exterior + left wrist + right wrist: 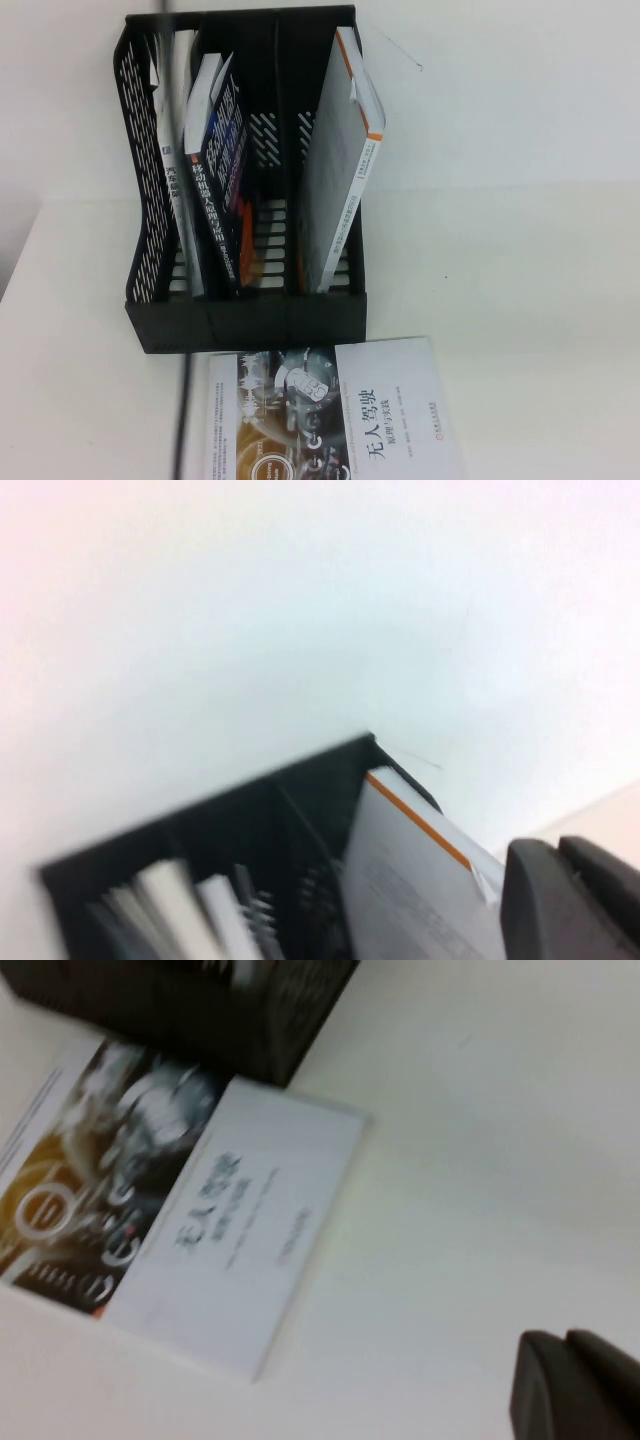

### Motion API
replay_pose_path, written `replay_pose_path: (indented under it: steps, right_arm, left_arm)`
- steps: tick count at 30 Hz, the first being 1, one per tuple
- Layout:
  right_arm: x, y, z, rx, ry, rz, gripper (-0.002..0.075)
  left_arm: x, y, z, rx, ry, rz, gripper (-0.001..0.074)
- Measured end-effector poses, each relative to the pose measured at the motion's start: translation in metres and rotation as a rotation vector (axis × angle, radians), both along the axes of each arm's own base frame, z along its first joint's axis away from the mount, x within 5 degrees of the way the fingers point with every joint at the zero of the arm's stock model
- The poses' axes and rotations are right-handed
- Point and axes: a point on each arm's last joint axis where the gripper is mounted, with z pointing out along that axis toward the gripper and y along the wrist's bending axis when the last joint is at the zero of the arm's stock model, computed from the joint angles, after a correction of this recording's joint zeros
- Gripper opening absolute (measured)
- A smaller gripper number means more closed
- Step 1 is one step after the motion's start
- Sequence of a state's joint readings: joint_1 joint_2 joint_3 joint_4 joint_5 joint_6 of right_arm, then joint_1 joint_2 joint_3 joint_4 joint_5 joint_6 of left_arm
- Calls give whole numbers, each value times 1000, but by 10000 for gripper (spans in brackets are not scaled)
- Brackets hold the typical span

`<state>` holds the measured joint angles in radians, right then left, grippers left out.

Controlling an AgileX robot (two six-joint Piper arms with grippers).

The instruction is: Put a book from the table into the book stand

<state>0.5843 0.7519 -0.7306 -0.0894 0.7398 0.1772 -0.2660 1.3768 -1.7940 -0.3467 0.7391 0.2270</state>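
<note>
A book point(335, 415) with a white and dark photo cover lies flat on the table just in front of the black three-slot book stand point(250, 322). It also shows in the right wrist view point(200, 1230). Neither gripper shows in the high view. My left gripper point(560, 852) is shut and empty, raised high above the table, short of the stand and its upright grey book with an orange stripe point(400, 880). My right gripper point(565, 1340) is shut and empty, above bare table to the right of the lying book.
The stand holds the grey book point(340, 170) in its right slot, dark and white books point(220, 170) leaning in the middle slot, and a white book point(165, 150) in the left slot. A white wall rises behind it. A dark cable point(183, 420) hangs close before the high camera, across the stand's left part.
</note>
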Motion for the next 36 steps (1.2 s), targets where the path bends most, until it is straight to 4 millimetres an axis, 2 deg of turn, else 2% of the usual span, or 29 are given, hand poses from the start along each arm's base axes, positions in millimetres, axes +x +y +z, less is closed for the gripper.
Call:
replay_pose_path:
  steps: [4,6,8,11,14,21,23,29,36]
  right_arm:
    - [-23,-21,15,19,-120,-32,4]
    - [-33,-29,21,47,-175,-38,4]
    - [-42,-35,25,75,-218,-39,4]
    - [-50,-40,23,114,-285,-35,4]
    - [-54,-42,13,137,-324,-27,4]
    - [-52,-34,-31,177,-229,-8,4]
    - [-52,-32,-42,176,-198,-7,4]
    - [-51,-31,-66,156,-143,-7,4]
    - [-53,-32,-77,123,-87,-11,4]
  left_arm:
    - [-56,18,26,39,-93,22,1]
    - [-78,26,26,53,-118,36,1]
    - [-96,32,19,69,-121,48,1]
    - [-120,39,-7,77,-96,54,1]
    - [-145,47,-38,63,-84,60,1]
    - [-183,54,-135,-36,1,52,1]
    - [-191,57,-156,-51,-8,61,1]
    - [-201,61,-204,-74,-6,85,1]
    - [-199,60,-237,-75,78,83,1]
